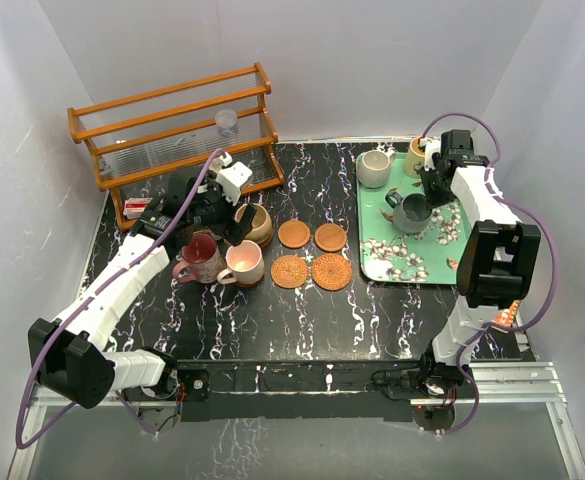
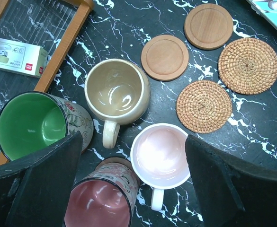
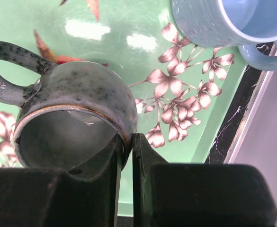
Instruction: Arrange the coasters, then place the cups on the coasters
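Observation:
Two wooden coasters (image 2: 165,57) (image 2: 208,26) and two wicker coasters (image 2: 203,106) (image 2: 248,65) lie in a square on the black marble table. To their left stand the green cup (image 2: 31,124), tan cup (image 2: 117,90), pink cup (image 2: 159,153) and maroon cup (image 2: 98,203). My left gripper (image 2: 133,142) hovers open above the pink and maroon cups, holding nothing. On the green tray (image 3: 129,28), my right gripper (image 3: 128,139) is shut on the rim of the grey-blue cup (image 3: 72,113), one finger inside and one outside. A blue cup (image 3: 228,21) stands beside it.
A wooden rack (image 1: 172,130) with a clear plastic cup (image 1: 227,122) stands at the back left, with a small box (image 1: 137,207) beside it. A cream cup (image 1: 375,168) and a further cup (image 1: 417,155), partly behind the right arm, stand at the tray's far end.

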`<action>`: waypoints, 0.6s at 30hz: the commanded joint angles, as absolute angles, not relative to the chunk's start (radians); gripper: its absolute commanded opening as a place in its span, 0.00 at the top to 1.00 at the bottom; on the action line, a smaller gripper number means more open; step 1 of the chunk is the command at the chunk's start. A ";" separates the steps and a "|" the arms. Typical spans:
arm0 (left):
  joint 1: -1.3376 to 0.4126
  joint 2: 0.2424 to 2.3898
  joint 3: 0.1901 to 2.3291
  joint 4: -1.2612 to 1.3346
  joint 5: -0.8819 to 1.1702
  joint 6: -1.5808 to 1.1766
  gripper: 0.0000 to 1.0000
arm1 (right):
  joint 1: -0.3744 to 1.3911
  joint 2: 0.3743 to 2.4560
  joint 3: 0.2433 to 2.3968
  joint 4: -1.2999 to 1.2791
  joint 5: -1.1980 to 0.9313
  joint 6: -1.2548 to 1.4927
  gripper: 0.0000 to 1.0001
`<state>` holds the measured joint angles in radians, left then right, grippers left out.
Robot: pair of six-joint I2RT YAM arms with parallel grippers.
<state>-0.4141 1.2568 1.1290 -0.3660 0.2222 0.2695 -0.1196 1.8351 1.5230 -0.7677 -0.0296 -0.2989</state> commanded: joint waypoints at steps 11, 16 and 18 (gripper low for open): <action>-0.384 1.209 1.107 -0.335 0.273 0.231 0.11 | 0.046 1.569 1.537 -0.772 -0.230 -0.536 1.00; -0.351 1.198 1.109 -0.328 0.280 0.192 0.11 | 0.181 1.537 1.562 -0.747 -0.256 -0.625 1.00; -0.333 1.193 1.110 -0.325 0.288 0.175 0.10 | 0.227 1.543 1.583 -0.745 -0.266 -0.657 1.00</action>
<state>-0.3649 1.2461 1.1118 -0.3431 0.2546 0.2207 0.1474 1.6104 1.5105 -0.8162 -0.1989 -0.5674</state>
